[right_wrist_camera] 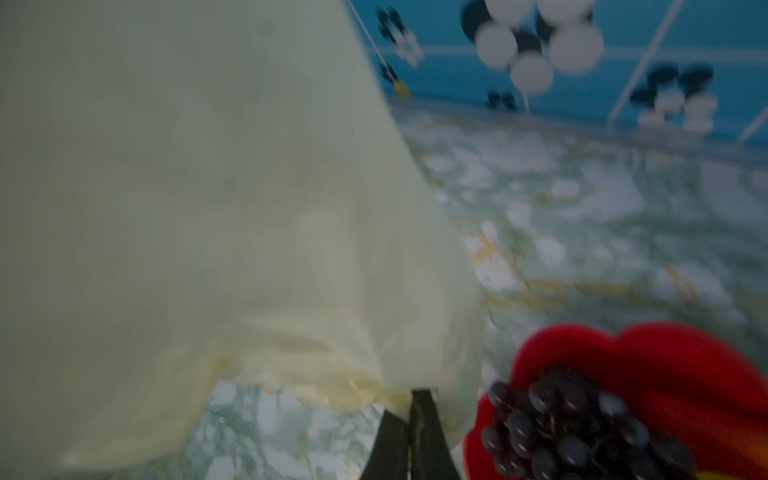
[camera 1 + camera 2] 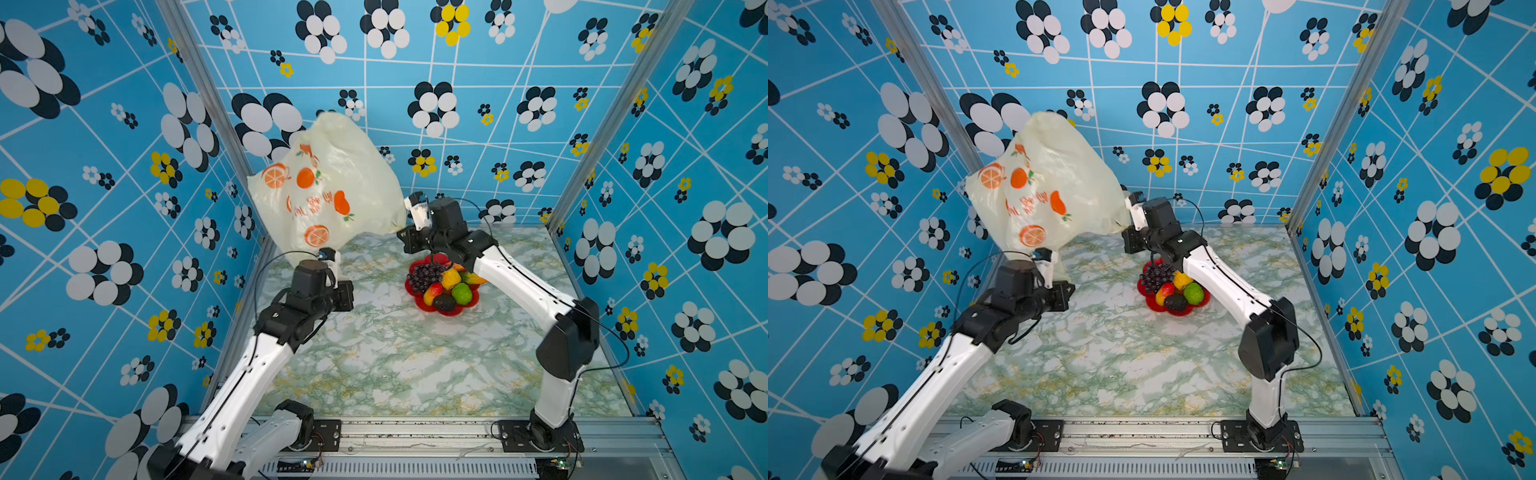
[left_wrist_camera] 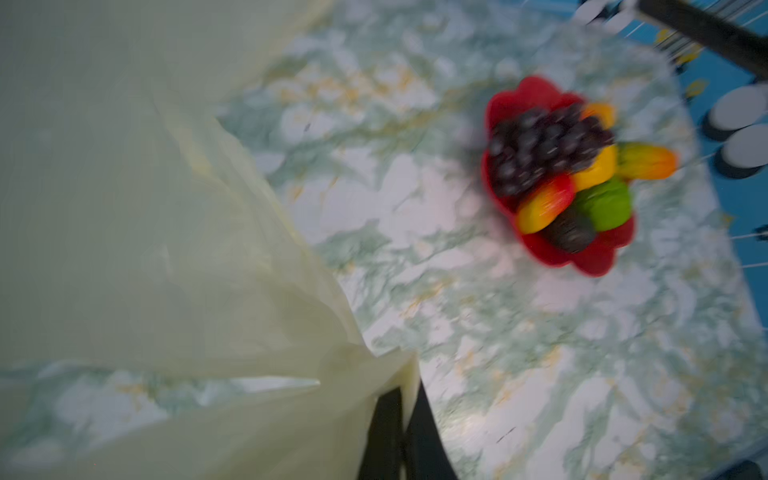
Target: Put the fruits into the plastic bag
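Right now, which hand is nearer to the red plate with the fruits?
The right hand. It is raised just behind the red plate, shut on an edge of the plastic bag. The left hand grips the bag's other edge, farther off to the plate's left.

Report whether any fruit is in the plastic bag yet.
None visibly: the plastic bag billows off the table with no fruit showing through it, while the fruits sit heaped on the red plate.
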